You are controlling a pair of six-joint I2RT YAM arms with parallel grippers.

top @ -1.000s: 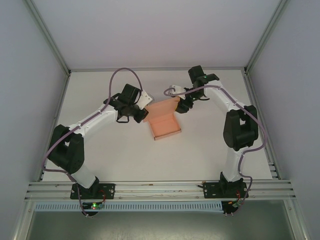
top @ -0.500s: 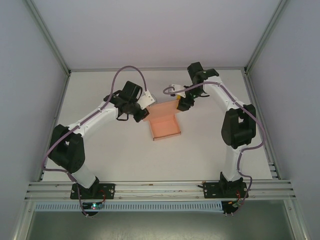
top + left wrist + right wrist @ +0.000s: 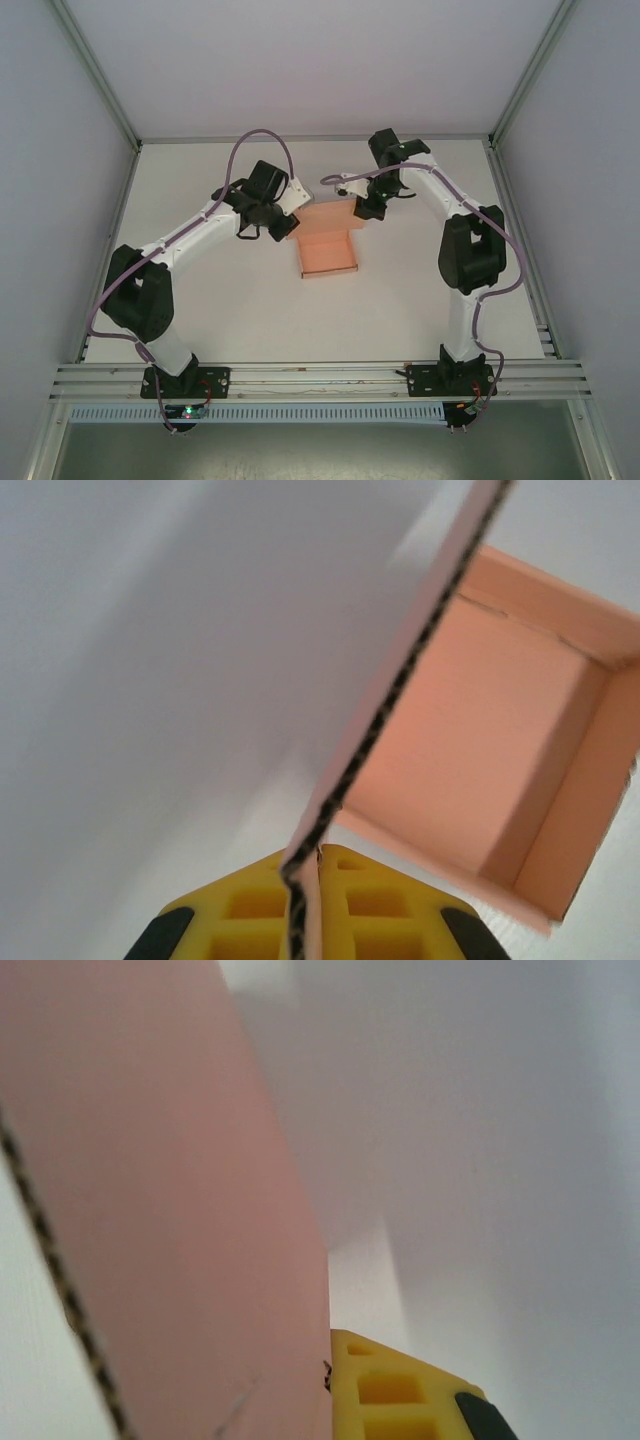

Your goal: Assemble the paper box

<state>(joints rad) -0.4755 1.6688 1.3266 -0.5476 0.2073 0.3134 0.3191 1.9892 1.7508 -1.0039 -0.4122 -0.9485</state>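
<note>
The salmon-pink paper box (image 3: pixel 328 254) lies at mid-table as an open tray with a flat panel raised at its back. My left gripper (image 3: pixel 291 225) is at the panel's left edge. In the left wrist view my left gripper (image 3: pixel 312 860) is shut on a thin card flap (image 3: pixel 400 680) seen edge-on, with the box's open tray (image 3: pixel 480 750) beyond it. My right gripper (image 3: pixel 361 208) is at the panel's right edge. In the right wrist view my right gripper (image 3: pixel 329 1365) is shut against the pink card (image 3: pixel 170 1210), which hides one yellow finger; the other finger (image 3: pixel 395 1390) shows.
The white table (image 3: pixel 220 300) is walled by grey panels with metal posts at the back corners (image 3: pixel 133 146). A metal rail (image 3: pixel 320 378) runs along the near edge by both arm bases. Purple cables (image 3: pixel 262 138) loop above each arm.
My right gripper has shut on the box's right flap. Both arms have shifted slightly towards the back, and the box has moved a little left and back with them.
</note>
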